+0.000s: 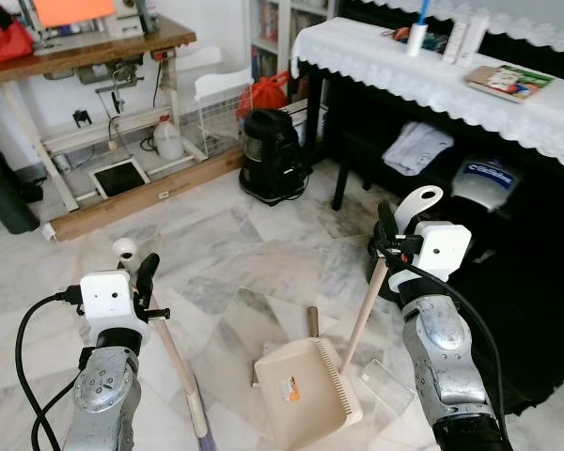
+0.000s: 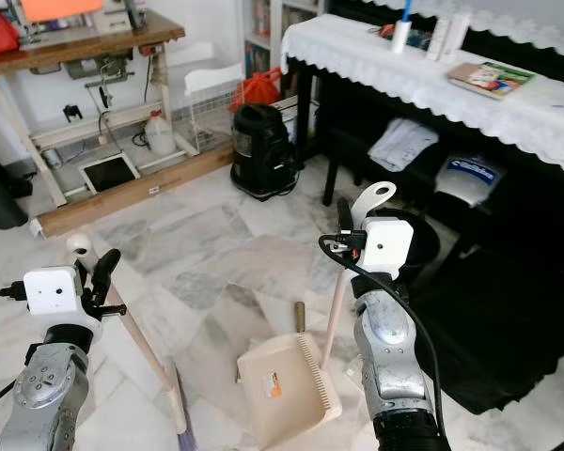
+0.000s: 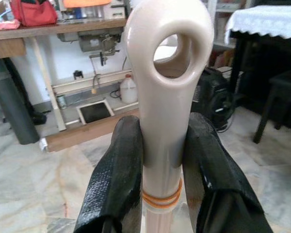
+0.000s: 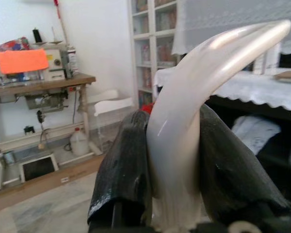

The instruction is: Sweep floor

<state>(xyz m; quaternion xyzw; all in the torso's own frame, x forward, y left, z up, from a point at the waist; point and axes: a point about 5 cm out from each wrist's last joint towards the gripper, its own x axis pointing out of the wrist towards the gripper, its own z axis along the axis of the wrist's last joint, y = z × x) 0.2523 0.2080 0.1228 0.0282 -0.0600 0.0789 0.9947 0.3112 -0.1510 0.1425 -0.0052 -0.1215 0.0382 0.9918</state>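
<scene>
My left gripper (image 1: 143, 274) is shut on the top of a cream broom handle (image 1: 174, 352). The handle slants down to purple bristles (image 1: 201, 425) on the marble floor. In the left wrist view the black fingers (image 3: 119, 165) clamp the handle just below its hanging loop (image 3: 170, 53). My right gripper (image 1: 393, 240) is shut on the upper end of the dustpan's long handle (image 1: 365, 315). That handle runs down to the cream dustpan (image 1: 301, 385), which rests on the floor between my arms. In the right wrist view the curved handle tip (image 4: 203, 63) sticks out past the fingers (image 4: 123, 165).
A black canister vacuum (image 1: 273, 155) stands ahead by a lace-covered black piano (image 1: 404, 66). A wooden workbench (image 1: 85, 52) is at the back left. A dark cloth (image 1: 536, 310) lies at my right. A clear plastic scrap (image 1: 387, 385) and a small brown stick (image 1: 312, 319) lie near the dustpan.
</scene>
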